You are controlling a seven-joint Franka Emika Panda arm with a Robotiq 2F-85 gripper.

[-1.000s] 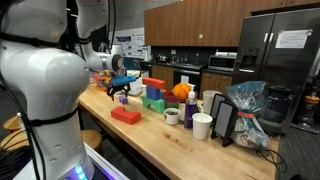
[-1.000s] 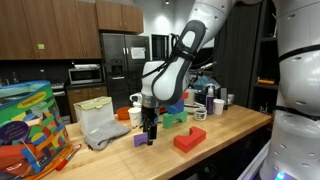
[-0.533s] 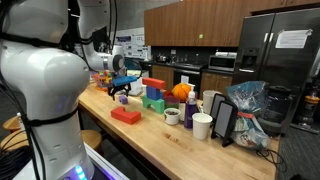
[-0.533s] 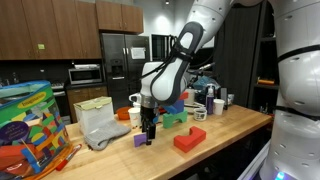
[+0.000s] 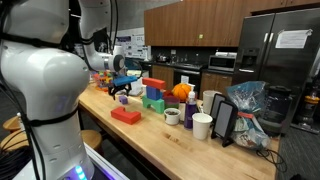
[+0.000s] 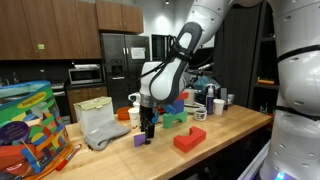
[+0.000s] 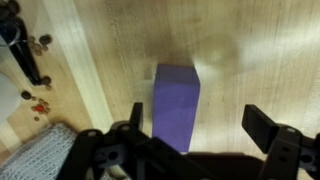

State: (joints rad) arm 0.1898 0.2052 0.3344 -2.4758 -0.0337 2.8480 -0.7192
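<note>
My gripper hangs open just above the wooden table. A purple rectangular block lies flat between the fingers, close to the left finger, with a wide gap to the right finger. I see no contact with the block. In an exterior view the gripper points straight down over the purple block near the table's front edge. In an exterior view the gripper is at the far end of the counter.
A red block lies beside the gripper and a green block stands behind it. A grey cloth bag and a colourful box stand on the other side. Mugs, a white cup and a tablet stand further along.
</note>
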